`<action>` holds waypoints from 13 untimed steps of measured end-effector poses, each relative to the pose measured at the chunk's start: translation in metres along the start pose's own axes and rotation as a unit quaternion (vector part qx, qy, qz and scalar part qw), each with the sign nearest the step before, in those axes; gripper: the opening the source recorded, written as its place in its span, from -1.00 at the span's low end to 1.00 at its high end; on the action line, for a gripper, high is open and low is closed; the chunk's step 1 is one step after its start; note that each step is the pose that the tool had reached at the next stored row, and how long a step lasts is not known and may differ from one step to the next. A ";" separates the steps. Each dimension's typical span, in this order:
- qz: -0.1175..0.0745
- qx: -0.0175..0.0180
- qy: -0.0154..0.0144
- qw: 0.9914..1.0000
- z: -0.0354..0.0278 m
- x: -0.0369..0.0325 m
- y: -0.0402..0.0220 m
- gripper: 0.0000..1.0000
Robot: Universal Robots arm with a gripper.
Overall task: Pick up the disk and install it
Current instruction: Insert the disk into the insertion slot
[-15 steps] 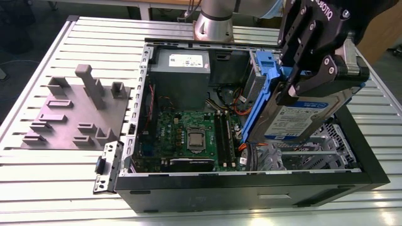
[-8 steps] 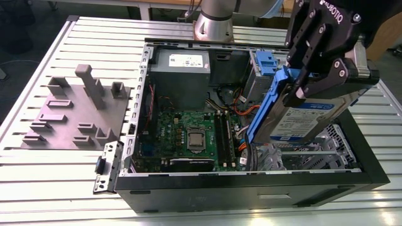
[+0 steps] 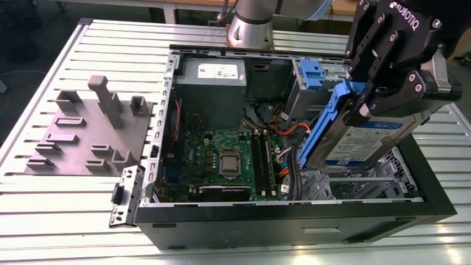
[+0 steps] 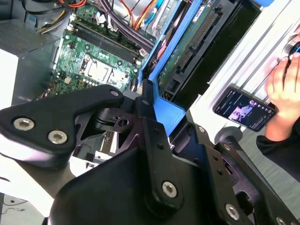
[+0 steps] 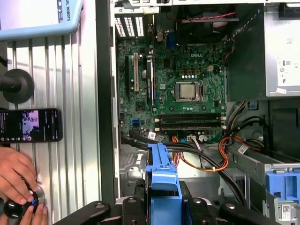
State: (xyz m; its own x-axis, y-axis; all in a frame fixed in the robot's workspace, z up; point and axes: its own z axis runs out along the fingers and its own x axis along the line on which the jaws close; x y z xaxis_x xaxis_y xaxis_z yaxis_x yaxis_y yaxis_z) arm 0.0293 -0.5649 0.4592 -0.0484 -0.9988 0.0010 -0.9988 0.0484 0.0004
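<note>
The black, angular claw [image 3: 368,102] is clamped on the disk [image 3: 368,138], a flat silver slab with a white-and-blue label inside a glossy blue plastic frame. The disk hangs tilted above the case's perforated metal bay [image 3: 368,185], at about 3 o'clock in the exterior view.

The open black computer case [image 3: 294,221] lies on a ribbed aluminium table [image 3: 44,94]. It contains a green motherboard [image 3: 220,157] with a square silver processor at its middle, long dark memory slots, bundled orange and black cables [image 3: 283,124], and a grey power-supply box [image 3: 211,80] at 12 o'clock. A blue latch tab [image 3: 312,74] sits near the disk's upper end.

At 9 o'clock stands a matte grey fixture [image 3: 85,130] of blocky posts.

In the first wrist view a hand [image 5: 16,176] rests beside a dark phone [image 5: 30,125] on the table.
</note>
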 end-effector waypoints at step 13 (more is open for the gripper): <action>0.000 0.000 0.000 1.000 0.0006 -0.0003 -0.0052 -0.27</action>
State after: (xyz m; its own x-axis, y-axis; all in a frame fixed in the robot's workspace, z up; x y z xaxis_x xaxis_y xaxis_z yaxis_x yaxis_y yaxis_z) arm 0.0345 -0.5649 0.4585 -0.0485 -0.9988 0.0009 -0.9988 0.0485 0.0004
